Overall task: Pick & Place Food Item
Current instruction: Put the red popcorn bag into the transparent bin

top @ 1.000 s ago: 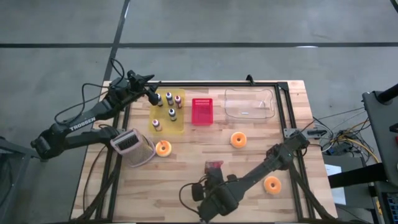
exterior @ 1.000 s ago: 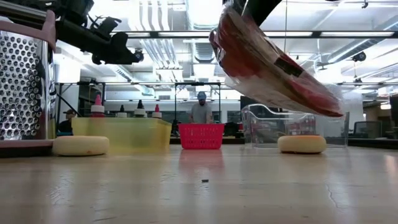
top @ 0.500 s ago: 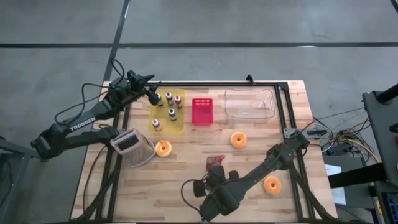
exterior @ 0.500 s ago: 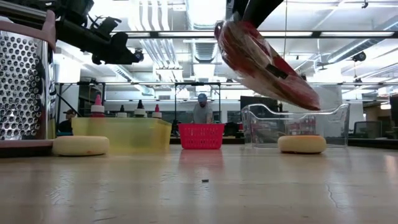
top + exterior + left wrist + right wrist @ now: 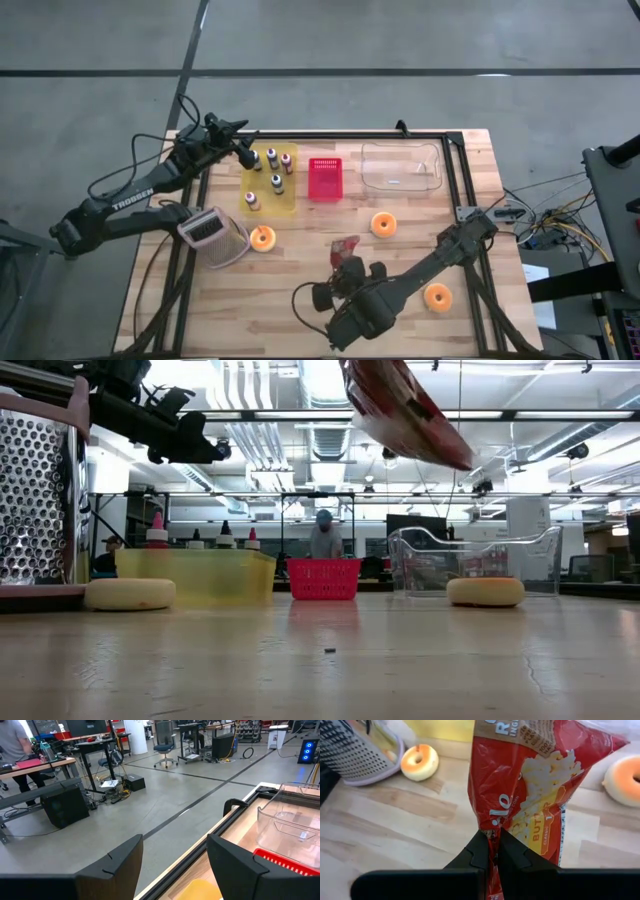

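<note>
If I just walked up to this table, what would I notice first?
Probably the red popcorn bag, pinched between the right gripper's fingers and hanging in the air over the middle of the wooden table. After that, the three orange donuts lying around it, and the yellow tray of little bottles near the far edge, where the left gripper hovers open.

Red popcorn bag [image 5: 530, 795], orange donuts [image 5: 382, 225], red basket [image 5: 324, 178]
</note>
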{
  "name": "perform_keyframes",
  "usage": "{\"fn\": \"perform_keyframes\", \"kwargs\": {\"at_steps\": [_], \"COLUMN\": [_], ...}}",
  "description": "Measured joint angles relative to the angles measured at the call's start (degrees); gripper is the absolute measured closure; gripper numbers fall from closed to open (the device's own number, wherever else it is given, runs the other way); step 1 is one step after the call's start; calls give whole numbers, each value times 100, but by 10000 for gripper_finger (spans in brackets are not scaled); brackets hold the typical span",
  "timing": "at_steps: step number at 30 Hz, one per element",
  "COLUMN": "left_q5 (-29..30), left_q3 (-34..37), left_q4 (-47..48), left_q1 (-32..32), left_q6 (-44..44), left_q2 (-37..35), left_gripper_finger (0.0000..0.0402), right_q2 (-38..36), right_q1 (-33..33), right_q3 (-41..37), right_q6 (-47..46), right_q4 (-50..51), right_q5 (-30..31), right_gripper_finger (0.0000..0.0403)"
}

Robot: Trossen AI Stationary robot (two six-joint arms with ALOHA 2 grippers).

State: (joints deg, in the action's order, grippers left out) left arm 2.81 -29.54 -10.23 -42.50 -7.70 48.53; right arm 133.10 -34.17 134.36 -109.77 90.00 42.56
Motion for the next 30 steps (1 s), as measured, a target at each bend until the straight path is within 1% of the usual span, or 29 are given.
{"fn": "perform_keyframes", "kwargs": {"at_steps": [5,13,16,19,23,30], "left_q5": [2,0,0,0,0,1], "left_q3": [0,0,0,0,0,0], "left_q4": [-1,1,-1,-1,0,-1], "left_q1": [0,0,0,0,0,0], "left_q6": [0,0,0,0,-2,-2], "left_q2": [0,0,0,0,0,0], "left_gripper_finger": [179,179,179,179,179,179], "right_q2": [-145,-355,-475,-577,-768,-1433], "right_q1": [177,689,900,1097,1319,1723], "right_q3": [-60,-200,-320,-467,-781,-1546], "right_q6": [474,1456,1994,2285,2542,2792], "right_q4": [3,1,-2,2,4,-1], "right_q5": [159,-35,-36,-35,-83,-110], "right_gripper_finger": [390,390,390,390,390,390]}}
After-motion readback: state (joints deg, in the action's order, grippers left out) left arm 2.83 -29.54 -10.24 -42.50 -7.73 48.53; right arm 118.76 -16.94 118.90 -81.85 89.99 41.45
